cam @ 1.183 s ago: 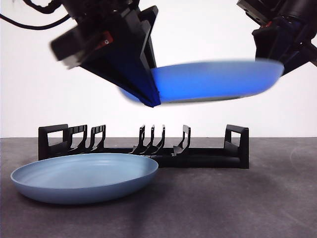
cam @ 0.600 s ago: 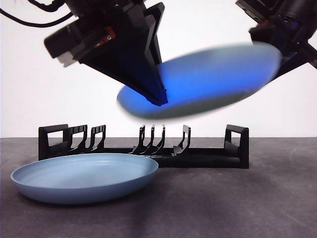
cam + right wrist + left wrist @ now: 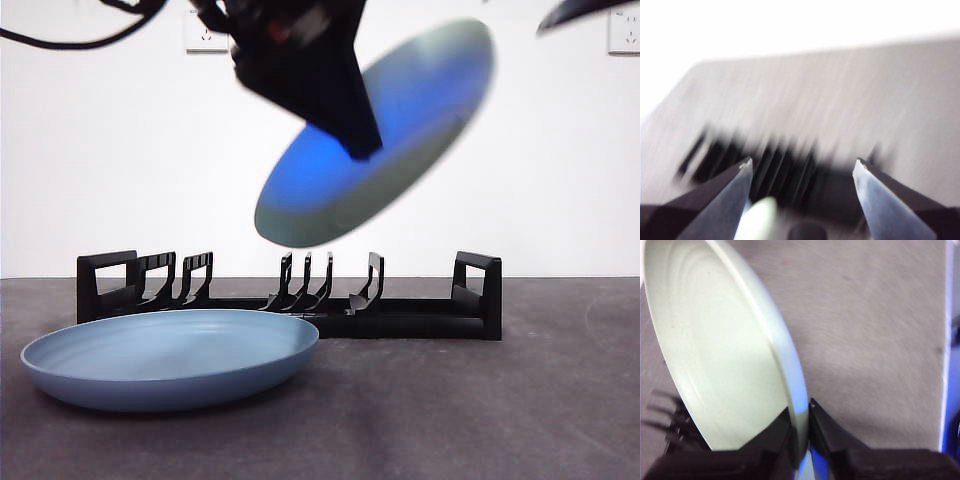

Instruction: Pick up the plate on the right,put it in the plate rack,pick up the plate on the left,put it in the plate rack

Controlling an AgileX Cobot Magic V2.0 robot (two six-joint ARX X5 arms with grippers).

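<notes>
1. Held a tilted pale green plate (image 3: 385,135) by its rim in the clamped left end effector (image 3: 801,432), directly above the plate rack (image 3: 290,296).
2. Opened the right end effector (image 3: 802,170), now empty, near the plate's edge.
3. Left a second plate (image 3: 170,358) on the table (image 3: 480,410), below.
4. Judged next: turn upright, lower between prongs.

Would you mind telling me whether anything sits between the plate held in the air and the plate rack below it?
Nothing visible does. The left gripper is shut on the lifted plate, tilted in open air above the plate rack, whose prongs hold nothing. The other plate lies on the table in front of the rack's left part, out of the way. The right gripper is open.
</notes>
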